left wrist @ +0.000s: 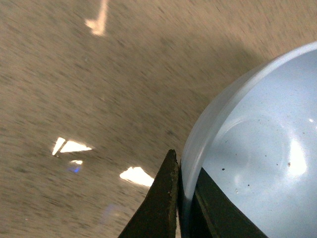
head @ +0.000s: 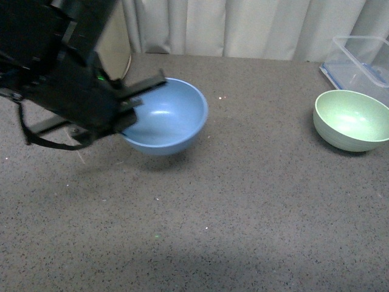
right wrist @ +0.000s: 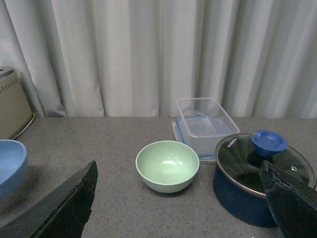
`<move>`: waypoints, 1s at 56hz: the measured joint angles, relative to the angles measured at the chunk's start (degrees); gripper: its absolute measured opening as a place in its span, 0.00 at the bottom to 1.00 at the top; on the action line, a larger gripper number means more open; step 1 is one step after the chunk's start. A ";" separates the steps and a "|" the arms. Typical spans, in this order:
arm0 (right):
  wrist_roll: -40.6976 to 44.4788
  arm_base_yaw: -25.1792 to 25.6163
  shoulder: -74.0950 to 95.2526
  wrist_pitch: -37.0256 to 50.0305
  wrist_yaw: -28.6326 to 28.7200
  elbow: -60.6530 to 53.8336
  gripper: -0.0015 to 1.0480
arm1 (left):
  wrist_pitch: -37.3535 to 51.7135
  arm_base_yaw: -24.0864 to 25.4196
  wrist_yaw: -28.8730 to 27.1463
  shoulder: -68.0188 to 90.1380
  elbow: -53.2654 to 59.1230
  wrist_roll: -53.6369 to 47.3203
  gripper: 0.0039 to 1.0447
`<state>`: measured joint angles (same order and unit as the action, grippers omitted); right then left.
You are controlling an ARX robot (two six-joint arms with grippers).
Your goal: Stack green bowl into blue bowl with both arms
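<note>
The blue bowl (head: 165, 117) hangs tilted a little above the grey table, left of centre, its shadow beneath it. My left gripper (head: 132, 104) is shut on its near-left rim, one finger inside the wall and one outside. In the left wrist view the rim of the blue bowl (left wrist: 257, 148) is pinched by the left gripper (left wrist: 184, 198). The green bowl (head: 352, 119) sits upright at the far right. My right gripper (right wrist: 181, 203) is open, well back from the green bowl (right wrist: 167, 165), with nothing between its fingers. The right arm does not show in the front view.
A clear plastic box (head: 360, 58) on a blue-edged lid stands behind the green bowl. A dark blue pot with a glass lid (right wrist: 257, 178) sits beside the green bowl. A beige appliance (head: 115, 52) stands at the back left. White curtains close off the table's far edge.
</note>
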<state>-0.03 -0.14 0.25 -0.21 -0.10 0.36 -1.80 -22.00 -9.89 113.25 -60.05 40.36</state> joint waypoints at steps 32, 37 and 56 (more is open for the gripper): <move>0.00 0.00 0.00 0.00 0.00 0.00 0.91 | -5.29 -14.93 1.97 7.06 -5.01 5.22 0.04; 0.00 0.00 0.00 0.00 0.00 0.00 0.91 | -5.35 -14.75 2.40 7.06 -5.03 5.60 0.07; 0.00 0.00 0.00 0.00 0.00 0.00 0.91 | -5.03 -10.47 1.33 1.68 -2.36 4.83 0.60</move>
<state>-0.03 -0.14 0.25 -0.21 -0.10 0.36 -6.83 -32.47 -8.56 114.93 -62.41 45.19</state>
